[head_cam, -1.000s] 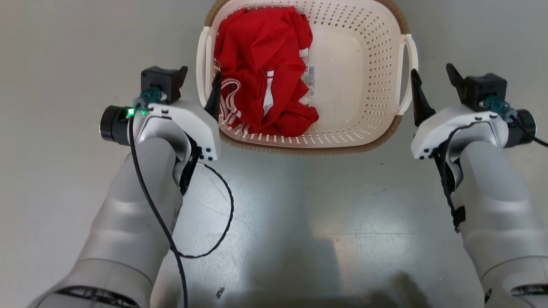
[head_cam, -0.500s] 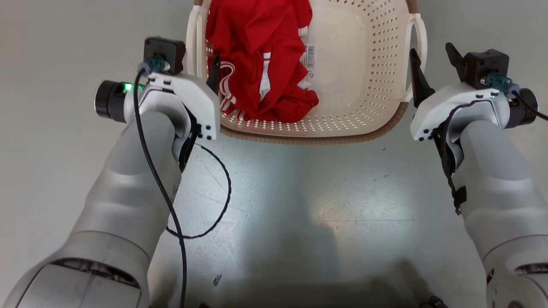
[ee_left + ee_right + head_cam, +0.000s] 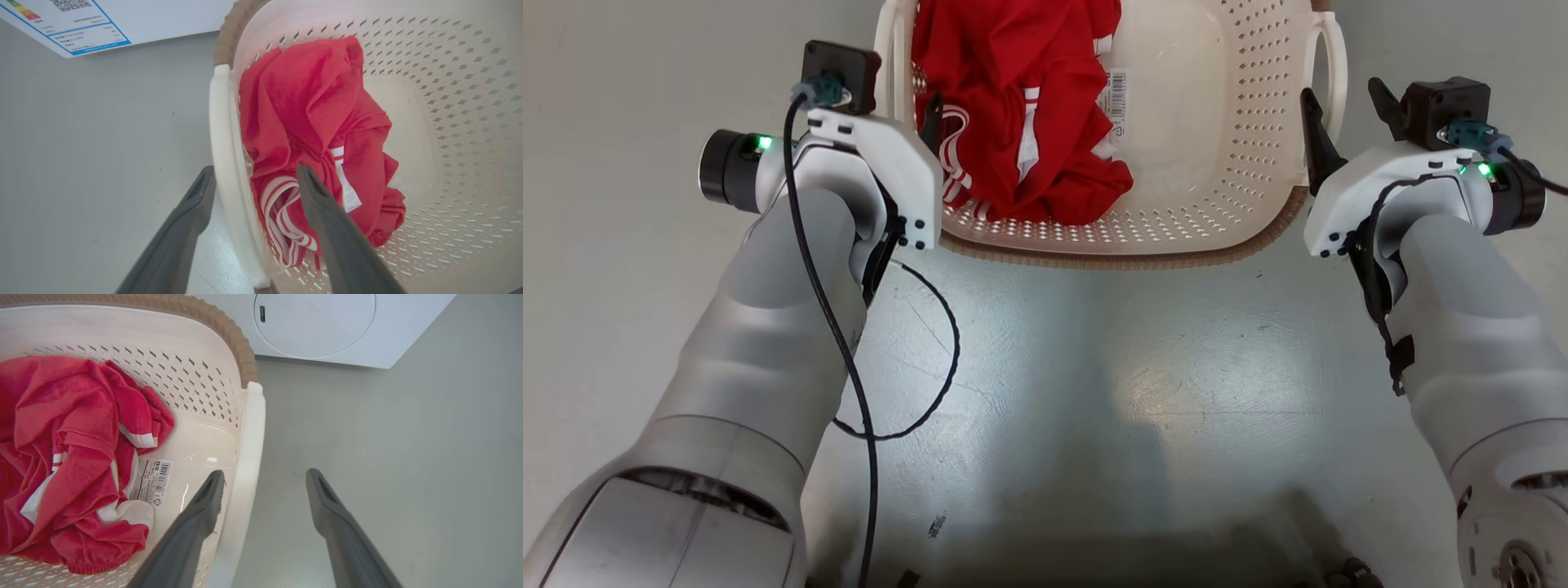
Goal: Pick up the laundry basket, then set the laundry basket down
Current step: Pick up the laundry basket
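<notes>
jaws: both spread, a basket (image 3: 1241, 163) handle (image 3: 224, 163) inside each | risk: left nips red shirt (image 3: 310, 106) too, basket slips, tips

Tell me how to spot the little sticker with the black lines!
Start at the big white washing machine; the cream laundry basket with holey walls is near it. Look inside at its smooth bottom, next to the crumpled red clothes. The sticker is the small white rectangle with black bars, the only printed label in there.
</notes>
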Robot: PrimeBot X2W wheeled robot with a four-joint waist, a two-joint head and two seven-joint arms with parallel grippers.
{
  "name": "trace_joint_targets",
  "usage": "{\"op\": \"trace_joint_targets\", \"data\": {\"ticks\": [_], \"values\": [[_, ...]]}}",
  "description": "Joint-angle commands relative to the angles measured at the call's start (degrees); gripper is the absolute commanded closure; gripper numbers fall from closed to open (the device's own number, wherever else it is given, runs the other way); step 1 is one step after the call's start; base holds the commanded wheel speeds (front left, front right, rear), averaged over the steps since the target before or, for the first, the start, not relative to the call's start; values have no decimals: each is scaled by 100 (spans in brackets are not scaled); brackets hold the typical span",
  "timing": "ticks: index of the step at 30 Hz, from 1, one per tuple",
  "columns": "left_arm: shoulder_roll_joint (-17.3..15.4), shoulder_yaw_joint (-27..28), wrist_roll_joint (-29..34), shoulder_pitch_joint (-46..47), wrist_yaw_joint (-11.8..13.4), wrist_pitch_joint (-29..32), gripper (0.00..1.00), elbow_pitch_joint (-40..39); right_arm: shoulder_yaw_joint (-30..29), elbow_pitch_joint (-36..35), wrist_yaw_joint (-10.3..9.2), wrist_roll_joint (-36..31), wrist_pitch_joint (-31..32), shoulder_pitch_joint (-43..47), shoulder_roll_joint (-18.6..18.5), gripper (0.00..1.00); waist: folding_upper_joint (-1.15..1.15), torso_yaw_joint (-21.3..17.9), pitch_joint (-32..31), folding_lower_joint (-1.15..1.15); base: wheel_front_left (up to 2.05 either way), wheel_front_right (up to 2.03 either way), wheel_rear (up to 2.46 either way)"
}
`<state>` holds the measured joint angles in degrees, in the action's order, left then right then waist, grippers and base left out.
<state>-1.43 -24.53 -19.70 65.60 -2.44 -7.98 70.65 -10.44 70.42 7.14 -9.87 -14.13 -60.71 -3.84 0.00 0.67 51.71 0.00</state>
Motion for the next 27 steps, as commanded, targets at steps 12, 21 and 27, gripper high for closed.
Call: {"op": "trace_joint_targets", "data": {"ticks": [12,21,27], "values": [[-145,-463,-301,262,119,609,0,5,460,298,35,417,580,-216,96,0,0,86,158,0,0,0,0],[-145,-717,-621,271,137,820,0,-55,640,334,35,586,938,-331,96,0,0,62,209,0,0,0,0],[-145,-894,-746,289,176,840,0,-113,688,339,35,630,985,-368,96,0,0,66,237,0,0,0,0]]}}
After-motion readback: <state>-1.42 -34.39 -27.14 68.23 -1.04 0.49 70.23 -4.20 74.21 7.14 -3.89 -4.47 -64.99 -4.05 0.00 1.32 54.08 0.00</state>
